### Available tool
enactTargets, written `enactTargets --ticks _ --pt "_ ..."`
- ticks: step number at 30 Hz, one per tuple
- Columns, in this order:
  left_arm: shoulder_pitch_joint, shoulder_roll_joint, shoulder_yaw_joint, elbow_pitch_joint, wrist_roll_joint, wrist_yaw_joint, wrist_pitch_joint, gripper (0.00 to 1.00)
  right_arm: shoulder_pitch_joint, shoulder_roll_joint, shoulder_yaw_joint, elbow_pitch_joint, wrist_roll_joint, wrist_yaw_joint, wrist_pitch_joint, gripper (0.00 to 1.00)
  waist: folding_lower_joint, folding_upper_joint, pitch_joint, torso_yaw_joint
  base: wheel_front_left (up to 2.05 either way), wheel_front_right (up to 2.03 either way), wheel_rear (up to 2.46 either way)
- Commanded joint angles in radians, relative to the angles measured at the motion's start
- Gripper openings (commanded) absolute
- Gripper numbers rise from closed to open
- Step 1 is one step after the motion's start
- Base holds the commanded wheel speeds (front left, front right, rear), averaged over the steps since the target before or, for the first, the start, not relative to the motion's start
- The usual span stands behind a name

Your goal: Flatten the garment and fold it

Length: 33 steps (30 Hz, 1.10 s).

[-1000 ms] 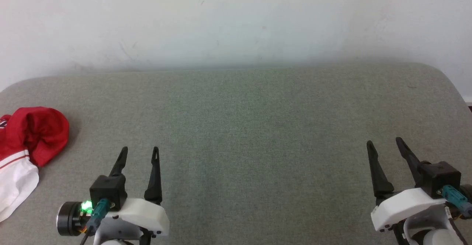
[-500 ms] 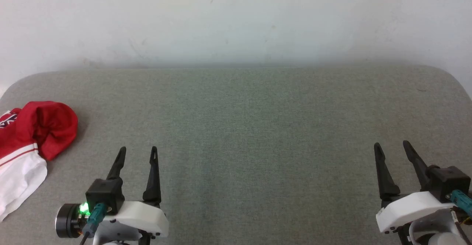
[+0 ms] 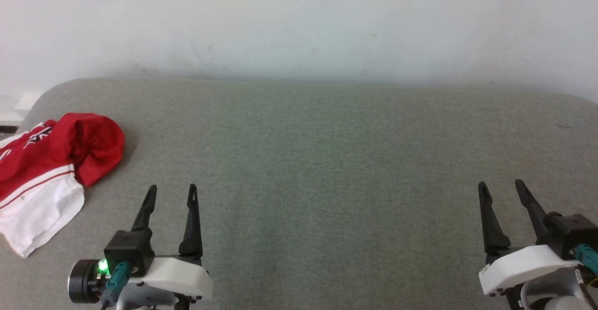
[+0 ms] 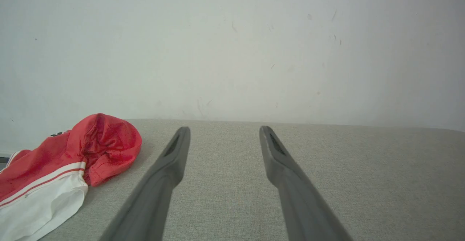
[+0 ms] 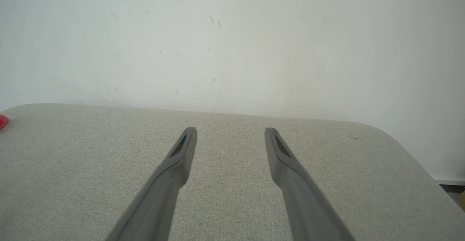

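A crumpled red-and-white garment [image 3: 51, 160] lies bunched at the left edge of the frame on a grey cloth-covered counter [image 3: 327, 151], well apart from both arms. The left end effector [image 3: 173, 187], at lower left, and the right end effector [image 3: 501, 184], at lower right, stand with fingers spread and empty over bare cloth. The step in hand appears to be the reach for the shirt. The left arm is the nearer, and it would do best to pinch a single layer at a hem or the white sleeve rather than the red bulge, then draw the heap toward the middle, where both arms can spread it. Seizing the bundle whole would likely lock the wrinkles in. Against the frame a second earlier, the whole head view has swung leftward, so more of the garment and the counter's far left corner now show. The shirt itself looks unmoved, and both end effectors are spread as wide as before.
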Motion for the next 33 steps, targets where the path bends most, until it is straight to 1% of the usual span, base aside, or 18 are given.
enactTargets --ticks 1,18,33 --pt "0.016 -0.002 0.002 -0.009 -0.007 0.006 -0.01 1.0 0.005 0.002 -0.005 0.005 0.006 -0.001 -0.011 1.0 0.0 -0.0001 0.002 0.017 0.0 0.0 0.0" --pt "0.027 -0.003 0.004 -0.029 -0.031 0.017 -0.043 1.0 -0.004 0.002 0.016 0.022 -0.003 -0.001 -0.044 1.0 0.0 -0.0001 0.009 0.119 0.0 0.0 0.0" --pt "0.044 -0.004 0.0 -0.043 -0.053 0.031 -0.075 1.0 -0.003 0.002 0.034 0.047 -0.004 -0.001 -0.076 1.0 0.0 -0.0001 0.009 0.228 0.0 0.0 0.0"
